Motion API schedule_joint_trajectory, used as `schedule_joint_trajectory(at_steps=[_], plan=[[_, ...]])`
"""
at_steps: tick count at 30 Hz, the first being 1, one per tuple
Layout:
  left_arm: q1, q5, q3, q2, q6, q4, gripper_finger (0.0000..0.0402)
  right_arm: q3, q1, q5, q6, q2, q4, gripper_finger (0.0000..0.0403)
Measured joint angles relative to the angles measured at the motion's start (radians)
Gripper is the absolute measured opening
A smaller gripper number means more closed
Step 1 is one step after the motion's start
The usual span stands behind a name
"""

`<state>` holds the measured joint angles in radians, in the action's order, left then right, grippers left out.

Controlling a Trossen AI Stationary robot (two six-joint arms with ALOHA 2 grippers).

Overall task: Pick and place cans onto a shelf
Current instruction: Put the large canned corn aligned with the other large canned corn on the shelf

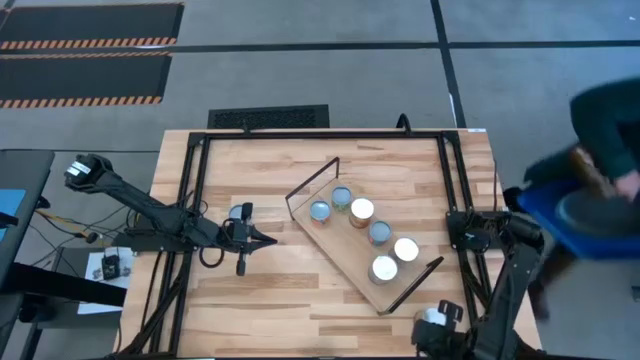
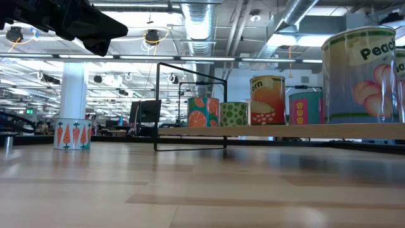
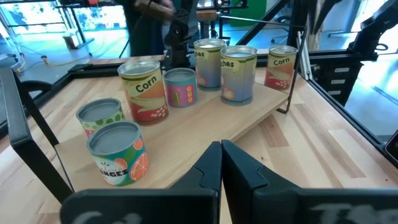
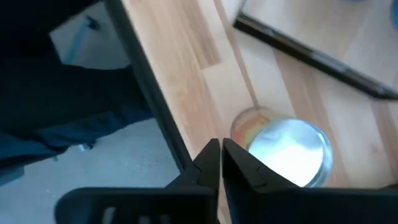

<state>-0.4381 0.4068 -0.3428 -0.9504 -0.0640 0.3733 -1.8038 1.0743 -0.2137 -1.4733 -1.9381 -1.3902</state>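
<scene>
Six cans stand on the shelf; two cans beside it remain. Right gripper, nearly together, hovers above one; opening comes next. Left gripper waits closed.

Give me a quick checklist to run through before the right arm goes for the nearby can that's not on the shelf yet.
1. Loose can standing upright: ok.
2. Right gripper open enough to take it: not ok, its fingers look closed together.
3. Right gripper lined up on the loose can: not ok, the can sits off to one side of the fingertips.
4. Free spot on the shelf: ok, bare board shows beside the six cans on it.
5. Left gripper out of the way: ok, shut and on the opposite side of the shelf.
</scene>
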Motion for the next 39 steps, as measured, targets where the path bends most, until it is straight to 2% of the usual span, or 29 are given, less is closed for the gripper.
schedule_joint_trajectory(at_steps=[5,11,18,28,31,36,39], plan=[[0.0,0.0,0.0,0.0,0.0,0.0,0.0,0.073,-0.017,0.088,-0.056,-0.002,0.012,0.0082],[0.0,0.0,0.0,0.0,0.0,0.0,0.0,0.097,-0.036,0.111,-0.062,-0.002,0.002,0.0127],[0.0,0.0,0.0,0.0,0.0,0.0,0.0,0.17,-0.049,0.162,-0.091,-0.003,0.022,0.0143],[0.0,0.001,0.0,0.0,0.0,0.0,0.0,0.216,-0.056,0.164,-0.083,0.0,0.067,0.0115],[0.0,0.001,0.0,0.0,0.001,0.0,0.0,0.217,-0.056,0.164,-0.047,0.0,0.067,0.0087],[0.0,0.001,0.0,0.0,0.001,-0.001,0.0,0.217,-0.061,0.164,-0.035,0.0,0.054,0.0017],[0.0,0.001,0.0,0.0,0.001,-0.001,0.0,0.213,-0.061,0.163,-0.014,0.0,0.051,0.001]])
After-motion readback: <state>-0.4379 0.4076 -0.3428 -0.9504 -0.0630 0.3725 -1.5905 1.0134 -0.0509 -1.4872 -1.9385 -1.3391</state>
